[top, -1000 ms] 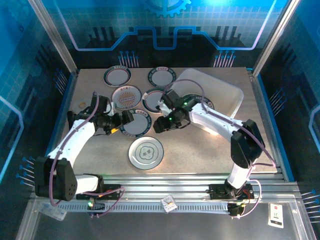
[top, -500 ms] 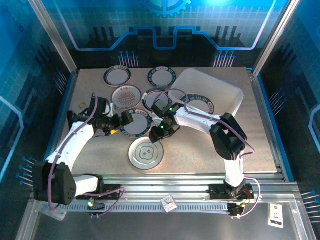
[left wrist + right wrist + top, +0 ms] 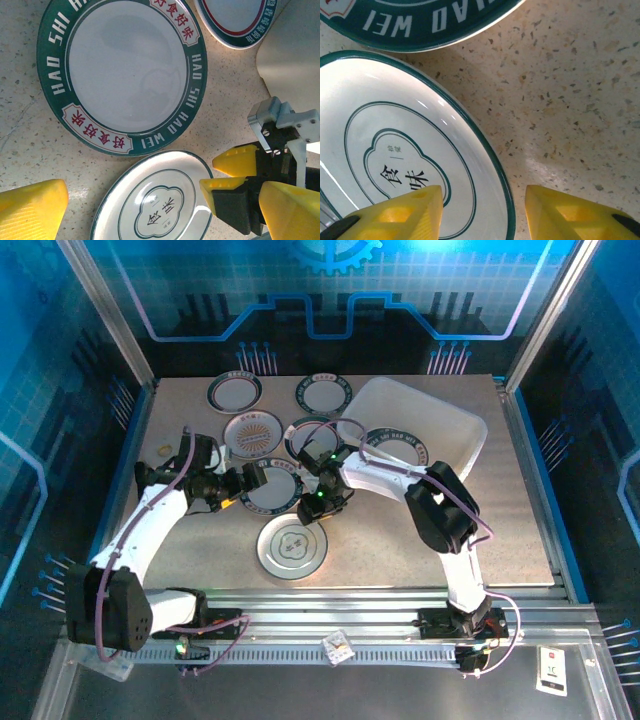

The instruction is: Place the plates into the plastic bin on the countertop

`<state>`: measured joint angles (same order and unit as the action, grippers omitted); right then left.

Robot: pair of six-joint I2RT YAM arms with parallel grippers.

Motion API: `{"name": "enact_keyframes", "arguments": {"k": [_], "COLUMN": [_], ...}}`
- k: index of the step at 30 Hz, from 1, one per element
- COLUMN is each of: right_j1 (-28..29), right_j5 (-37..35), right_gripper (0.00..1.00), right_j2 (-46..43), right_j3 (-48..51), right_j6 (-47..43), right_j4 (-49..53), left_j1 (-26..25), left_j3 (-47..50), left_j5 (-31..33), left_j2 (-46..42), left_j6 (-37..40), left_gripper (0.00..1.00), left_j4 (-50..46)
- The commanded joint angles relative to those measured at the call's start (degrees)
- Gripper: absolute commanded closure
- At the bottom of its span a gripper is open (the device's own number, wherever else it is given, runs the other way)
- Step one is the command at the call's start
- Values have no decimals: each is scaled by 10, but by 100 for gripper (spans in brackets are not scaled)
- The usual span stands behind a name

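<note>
Several plates lie on the countertop (image 3: 400, 540): two at the back (image 3: 235, 392) (image 3: 325, 394), an orange sunburst one (image 3: 253, 433), a wide green-rimmed one (image 3: 122, 75), and a thin-rimmed plate with a clover centre (image 3: 292, 546) nearest me. One more plate (image 3: 395, 448) lies in the plastic bin (image 3: 440, 420). My right gripper (image 3: 490, 215) is open and low, its fingers straddling the clover plate's (image 3: 395, 150) rim at that plate's far edge (image 3: 312, 510). My left gripper (image 3: 162, 220) hangs open over the green-rimmed plate's near left edge (image 3: 255, 480).
A small cream ring (image 3: 163, 449) lies at the left edge of the countertop. The bin's wall (image 3: 295, 50) stands just right of the plates. The two grippers are close together over the middle. Bare countertop lies right of the clover plate.
My right arm has swung left and toward me, away from the bin, and come down at the clover plate's far rim. The left arm has barely moved.
</note>
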<state>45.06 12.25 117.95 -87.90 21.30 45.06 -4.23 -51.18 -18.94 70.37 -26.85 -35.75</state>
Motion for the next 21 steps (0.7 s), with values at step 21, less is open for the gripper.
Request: {"name": "enact_keyframes", "arguments": {"k": [21], "right_j1": [3], "right_j5": [10], "right_gripper": [73], "right_j2": [83], "right_j3": [-90], "right_j6": [-58], "right_j4": [89], "left_j1": [3], "left_j3": [9], "left_j5": [18], "left_j2": [-21], "left_j6": [10], "left_gripper": [1], "left_j4": [-4]}}
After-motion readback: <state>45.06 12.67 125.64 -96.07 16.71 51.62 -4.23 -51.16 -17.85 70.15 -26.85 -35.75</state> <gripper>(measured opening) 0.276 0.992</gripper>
